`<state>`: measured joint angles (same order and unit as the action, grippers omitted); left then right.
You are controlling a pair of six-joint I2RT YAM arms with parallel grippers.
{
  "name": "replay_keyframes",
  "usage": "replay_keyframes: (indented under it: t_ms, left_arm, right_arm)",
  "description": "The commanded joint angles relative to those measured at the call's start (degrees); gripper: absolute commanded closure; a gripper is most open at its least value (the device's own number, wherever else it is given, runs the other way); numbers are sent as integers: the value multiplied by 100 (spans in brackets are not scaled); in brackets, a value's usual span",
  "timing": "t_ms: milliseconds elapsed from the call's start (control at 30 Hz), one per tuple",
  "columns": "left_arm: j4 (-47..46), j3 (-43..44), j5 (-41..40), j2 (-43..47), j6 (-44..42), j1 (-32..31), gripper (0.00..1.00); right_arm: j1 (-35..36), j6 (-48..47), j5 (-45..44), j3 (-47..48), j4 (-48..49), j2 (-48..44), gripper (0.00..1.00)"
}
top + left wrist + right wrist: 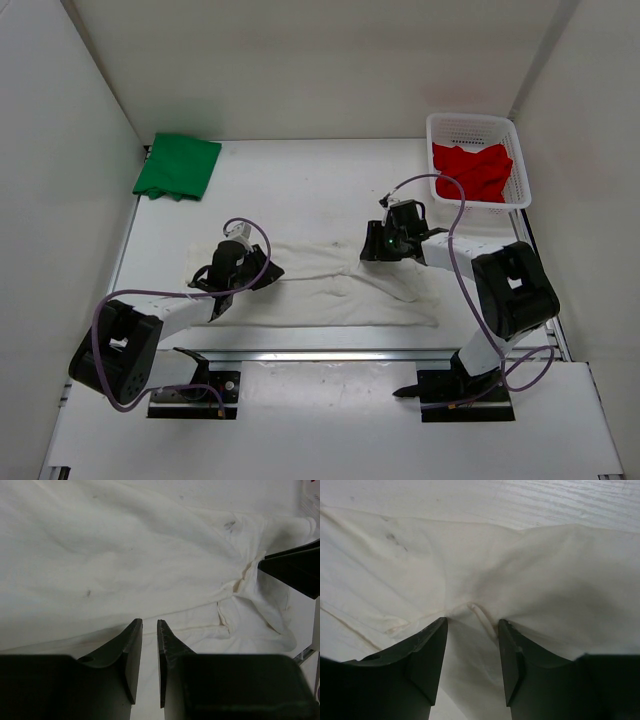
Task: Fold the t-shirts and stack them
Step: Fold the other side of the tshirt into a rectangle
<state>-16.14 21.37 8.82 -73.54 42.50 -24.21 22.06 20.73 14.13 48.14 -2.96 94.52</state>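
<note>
Only partly visible, white t-shirt [330,290]

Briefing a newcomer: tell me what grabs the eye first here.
A white shirt lies spread across the table's middle, with the right fingers apart over a wrinkle in it. A folded green shirt sits at the far left corner; a red shirt lies in the basket at far right.

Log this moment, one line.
white shirt spread mid-table; green shirt folded far-left; red shirt in basket; right jaws open; left jaws narrow, grip unclear
</note>
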Motion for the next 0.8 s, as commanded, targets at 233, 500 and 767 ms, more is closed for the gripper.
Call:
replay_keyframes:
  t_ms: [233,500,767]
  left_arm:
    - [-249,-62,120,85,13,30,71]
    - [-293,-124,173,182,48,206,73]
    - [-328,-168,190,314,83,206,72]
  right_arm:
    - [-176,71,343,415,252,329,55]
    - [-141,229,968,38,455,6,82]
    - [306,484,460,-568,-221,-1338,100]
